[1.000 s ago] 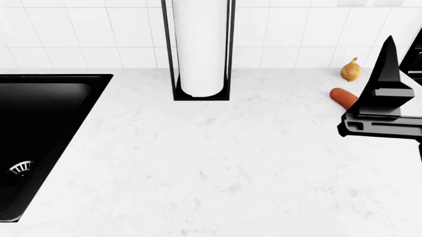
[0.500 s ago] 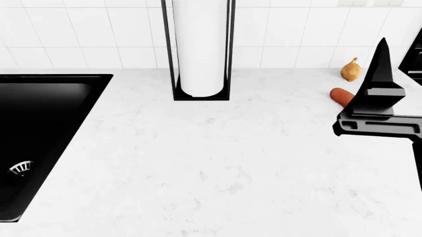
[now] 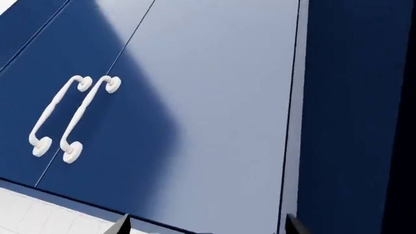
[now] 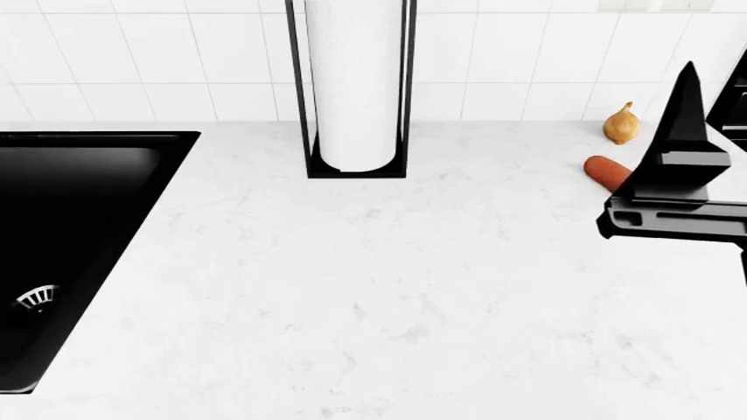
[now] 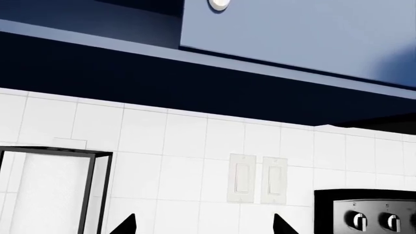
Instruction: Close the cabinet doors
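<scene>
Looking up from the left claw (image 3: pixel 206 225): both fingertips show at the frame edge, well apart, nothing between them, so it is open. Ahead is a run of blue doors (image 3: pixel 195 112). Two white handles (image 3: pixel 68 119) sit side by side across one seam, and that pair looks flush. Further along, a darker panel (image 3: pixel 354 112) stands past a pale edge strip. I read it as a door swung out and seen near edge-on, though I cannot be sure from this angle.

Right claw (image 5: pixel 202 225): tips likewise spread and empty, open. It points at the wall tiles (image 5: pixel 149 141), the switches (image 5: pixel 256 178) and the cabinet underside (image 5: pixel 130 68). A lighter panel (image 5: pixel 299 29) with a handle end (image 5: pixel 219 4) sits flush with the carcass, closed. The head view shows only the counter (image 4: pixel 386 289) and this claw raised beside it, no cabinets.

Step in hand, as I judge it: pushing the open doors shut.

- No grip needed. Push with a flat finger face on the panel.
- Make contact near the free edge, far from the hinge, for an easy swing.
- Follow the door's arc rather than driving straight in.
- Keep the tips clear of the closing seam and the handles.
- Slow down near the end, or it may bounce back.
</scene>
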